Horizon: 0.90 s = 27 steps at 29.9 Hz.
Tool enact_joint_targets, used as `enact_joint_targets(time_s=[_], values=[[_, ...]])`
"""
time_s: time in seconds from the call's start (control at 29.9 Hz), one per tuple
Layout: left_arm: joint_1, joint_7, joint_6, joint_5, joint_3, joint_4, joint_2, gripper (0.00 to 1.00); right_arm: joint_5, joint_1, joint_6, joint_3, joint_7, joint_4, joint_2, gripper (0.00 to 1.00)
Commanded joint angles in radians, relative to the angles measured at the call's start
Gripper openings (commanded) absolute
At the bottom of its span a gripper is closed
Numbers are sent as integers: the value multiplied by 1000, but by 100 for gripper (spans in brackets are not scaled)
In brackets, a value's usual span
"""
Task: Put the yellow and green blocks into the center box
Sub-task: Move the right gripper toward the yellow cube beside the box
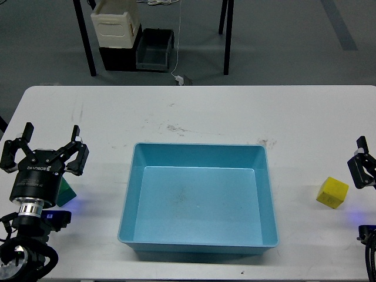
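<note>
Left gripper (49, 136): our left arm comes up from the lower left corner of the head view, and its two fingers stand spread wide apart with nothing between them.
Left gripper position: it sits over the left part of the table, left of the blue tray and apart from it.
Right gripper (362, 157): only a dark piece of it shows at the right edge, so we cannot tell whether its fingers are apart or together.
Green block (68, 192): we see only a corner of it, peeking out from behind the right side of our left gripper's body; the rest is hidden.
Yellow block (332, 192): it rests on the table right of the tray, apart from it, just beside our right gripper and slightly below it in the view.
Blue tray (126, 200): it lies in the middle of the table toward the near edge, and we see nothing inside it.
Table (194, 111): white, with some grey scuff marks behind the tray.
Floor behind the table: a cream crate (114, 23) sits on a black box, with a dark grey bin (155, 50) just beside it on the right.
</note>
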Motion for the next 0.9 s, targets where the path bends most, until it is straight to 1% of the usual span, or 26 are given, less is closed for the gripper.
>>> enact_joint_targets(time_s=[0.0, 0.17, 0.3, 0.37, 0.43, 0.6, 0.7, 0.77, 0.87], values=[[0, -3, -3, 0, 0, 2, -1, 100, -4, -2, 23, -1, 3, -7, 0, 100], [0, -2, -3, 0, 0, 3, -3, 100, -6, -2, 77, 0, 9, -12, 0, 100], [0, -3, -1, 2, 0, 8, -3, 100, -27, 11, 86, 19, 8, -27, 0, 100], [0, -3, -1, 2, 0, 8, -3, 100, -88, 23, 86, 32, 8, -50, 0, 100], [0, -5, -1, 2, -2, 9, -3, 100, -211, 64, 86, 39, 9, -63, -8, 100], [-1, -5, -1, 2, -3, 11, -4, 100, -566, 205, 86, 72, 16, -121, -158, 100], [-1, -5, -1, 2, -5, 11, -4, 100, -764, 328, 81, 68, 16, -136, -264, 100], [-3, -5, -1, 0, -9, 11, -4, 100, -870, 406, 60, 54, 16, -155, -317, 100], [-3, -7, -1, -1, -12, 11, -7, 100, -998, 544, -22, -36, 16, -196, -382, 100]])
